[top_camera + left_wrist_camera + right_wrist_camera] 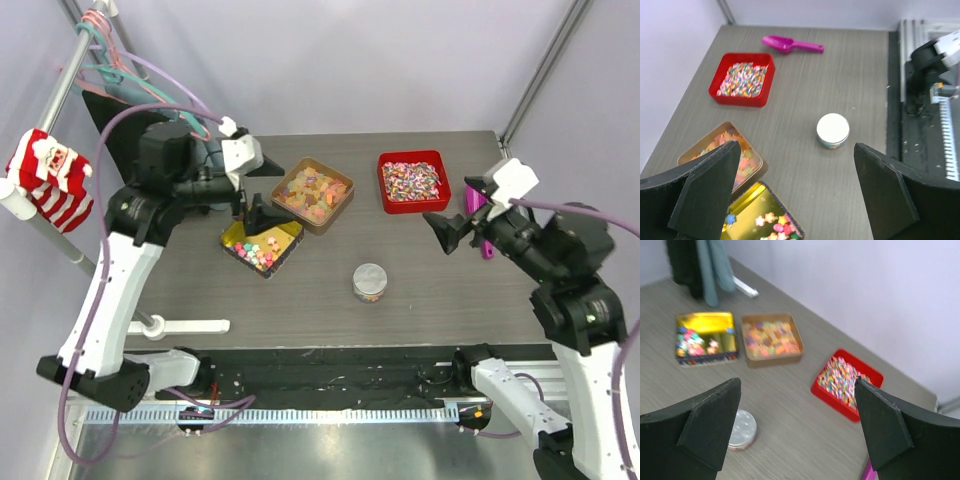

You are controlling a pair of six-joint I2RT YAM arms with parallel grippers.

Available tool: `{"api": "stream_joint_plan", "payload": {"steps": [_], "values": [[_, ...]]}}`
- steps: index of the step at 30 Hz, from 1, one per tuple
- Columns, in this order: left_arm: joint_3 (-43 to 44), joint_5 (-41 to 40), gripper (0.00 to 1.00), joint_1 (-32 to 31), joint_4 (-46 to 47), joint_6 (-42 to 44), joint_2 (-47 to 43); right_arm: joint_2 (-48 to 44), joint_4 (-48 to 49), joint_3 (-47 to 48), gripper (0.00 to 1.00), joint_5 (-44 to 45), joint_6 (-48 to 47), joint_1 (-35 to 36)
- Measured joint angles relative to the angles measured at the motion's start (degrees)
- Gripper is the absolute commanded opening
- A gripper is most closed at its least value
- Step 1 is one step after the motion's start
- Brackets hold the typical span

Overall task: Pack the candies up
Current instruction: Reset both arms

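- Nearest your arm bases, the small round tin sits lidded. The print on its side is too small to read.
- Next back, the candies lie in the gold tin, bunched toward its near end.
- Your left gripper hovers over that tin's far end, fingers spread wide and holding nothing.
- Your right gripper is spread wide and empty too, and it covers most of the pink scoop.
- Farthest back are the brown tin of gummies and the red tray of speckled sweets.
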Motion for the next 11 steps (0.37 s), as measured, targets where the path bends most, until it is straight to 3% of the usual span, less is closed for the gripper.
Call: {"api": "stream_joint_plan", "payload": {"steps": [6,11], "values": [[2.4,1.4,1.00,0.3,-1.8,-5.5,-8.6,-0.1,-4.5,11.3,1.00,-8.3,0.2,0.0],[5.1,0.0,1.00,0.3,-2.0,-8.8,-13.9,-0.3,-6.4,14.8,1.00,-13.4,0.2,0.0]]}}
